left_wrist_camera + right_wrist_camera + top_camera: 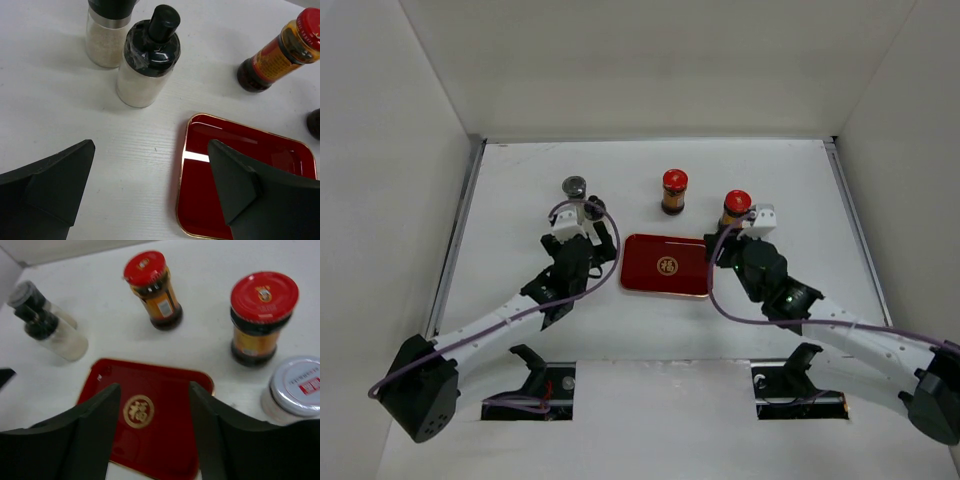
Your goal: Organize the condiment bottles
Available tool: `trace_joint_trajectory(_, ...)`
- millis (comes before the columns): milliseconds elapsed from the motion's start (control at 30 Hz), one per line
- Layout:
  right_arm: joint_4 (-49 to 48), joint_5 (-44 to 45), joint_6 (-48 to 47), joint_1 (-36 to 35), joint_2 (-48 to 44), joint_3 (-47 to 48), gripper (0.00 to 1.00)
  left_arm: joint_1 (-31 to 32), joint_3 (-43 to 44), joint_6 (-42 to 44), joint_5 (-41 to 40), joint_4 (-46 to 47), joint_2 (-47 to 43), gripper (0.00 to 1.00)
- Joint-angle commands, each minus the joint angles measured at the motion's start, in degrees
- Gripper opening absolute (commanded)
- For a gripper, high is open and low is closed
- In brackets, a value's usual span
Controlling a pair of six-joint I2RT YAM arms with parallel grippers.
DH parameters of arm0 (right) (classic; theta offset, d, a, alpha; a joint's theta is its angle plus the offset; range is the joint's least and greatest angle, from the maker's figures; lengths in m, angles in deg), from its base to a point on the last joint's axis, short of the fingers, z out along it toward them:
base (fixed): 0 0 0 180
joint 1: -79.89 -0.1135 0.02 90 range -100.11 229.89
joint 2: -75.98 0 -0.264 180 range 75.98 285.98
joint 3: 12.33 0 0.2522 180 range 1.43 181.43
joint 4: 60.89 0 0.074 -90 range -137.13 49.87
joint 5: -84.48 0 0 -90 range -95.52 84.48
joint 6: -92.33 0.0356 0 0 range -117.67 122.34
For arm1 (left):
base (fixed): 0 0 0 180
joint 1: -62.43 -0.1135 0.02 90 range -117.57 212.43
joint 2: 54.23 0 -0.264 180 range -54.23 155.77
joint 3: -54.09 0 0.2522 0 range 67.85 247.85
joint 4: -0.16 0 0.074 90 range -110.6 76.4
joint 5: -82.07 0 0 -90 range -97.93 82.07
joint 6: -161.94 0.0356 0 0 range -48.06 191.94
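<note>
Top external view, read from the left: the left gripper [151, 147] sits on the near side of two pale shakers. The grey-topped shaker [574, 186] is the farther one, and the black-topped shaker [147, 65] stands just beside it, nearer and slightly right. Both are upright with the long axis vertical, so plan a side approach moving away from the base; the left arm is clearly the nearer one. Check the left wrist view: the fingers are spread wide with nothing between them, and the black-topped shaker lies almost straight ahead of the gap. Next comes the red tray [665, 265], flat between the two arms with its long side running left to right and no bottle on it yet. Beyond its far edge stands the tall red-capped bottle [674, 190], well apart from both arms and somewhat closer to the right one. Further right, the squat red-lidded jar [736, 205] stands just beyond the right gripper [155, 390]. The right wrist view shows that gripper's fingers apart and holding nothing, poised over the tray, with the jar ahead and to the right. Only this view shows a white-lidded jar [297, 387], near and right of the squat jar; from above you cannot make it out beside the wrist.
</note>
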Motion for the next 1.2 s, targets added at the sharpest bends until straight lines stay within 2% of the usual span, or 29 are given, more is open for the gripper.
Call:
trace_joint_trajectory(0,-1.28,4.56,2.4,-1.49,-6.43,-3.21,0.55,-0.42,4.95,0.26,-0.28,-1.3,1.85,1.0)
trace_joint_trajectory(67,-0.58,5.0,2.57,-1.5,-8.71,-4.36,0.33,-0.77,6.28,0.43,-0.81,-1.22,3.6,1.0)
trace_joint_trajectory(100,-0.22,4.83,2.66,-1.5,-9.16,-4.54,0.26,-0.86,7.24,0.52,-1.25,-1.13,4.74,1.0)
trace_joint_trajectory(167,0.39,5.09,2.66,-1.24,-9.16,-4.63,0.19,-0.86,10.13,1.39,-1.95,-1.91,7.47,1.0)
trace_joint_trajectory(233,0.48,5.18,2.75,-1.14,-8.55,-4.63,0.18,-1.21,13.12,3.41,-2.39,-2.27,10.1,1.0)
trace_joint_trajectory(500,-0.75,6.67,2.4,-1.85,-7.58,-5.06,0.31,-5.6,19.98,7.81,0.59,-1.3,16.26,0.98)
trace_joint_trajectory(533,-0.84,6.5,2.31,-1.85,-7.93,-5.15,0.32,-6.13,20.51,8.16,1.64,-1.3,16.88,0.9)
trace_joint_trajectory(600,-0.84,6.14,2.31,-1.94,-8.11,-5.07,0.33,-7.1,21.22,8.69,3.05,-1.04,18.11,0.61)
trace_joint_trajectory(633,-0.92,6.06,2.22,-2.02,-8.11,-4.98,0.33,-7.54,22.01,8.78,3.4,-1.47,19.07,0.56)
trace_joint_trajectory(700,-1.01,5.88,2.13,-2.29,-7.76,-4.8,0.35,-8.16,23.33,9.31,3.67,-2.18,20.92,0.58)
trace_joint_trajectory(767,-1.01,5.79,1.96,-2.55,-7.5,-4.71,0.39,-8.16,23.94,9.4,3.23,-2.53,22.5,0.68)
trace_joint_trajectory(900,-1.98,5.79,1.96,-2.9,-7.41,-4.89,0.58,-9.21,24.73,9.31,3.4,-1.74,26.19,0.76)
trace_joint_trajectory(967,-2.07,5.7,1.78,-3.52,-6.88,-4.8,0.64,-9.65,26.14,9.31,4.72,-1.39,29.09,0.77)
trace_joint_trajectory(1100,-2.33,5.7,1.69,-4.13,-5.48,-4.54,0.67,-9.74,28.25,8.96,5.17,-0.6,32.26,0.77)
trace_joint_trajectory(1167,-2.51,5.7,1.69,-4.22,-4.95,-4.54,0.67,-9.65,29.04,8.96,5.08,0.02,33.05,0.73)
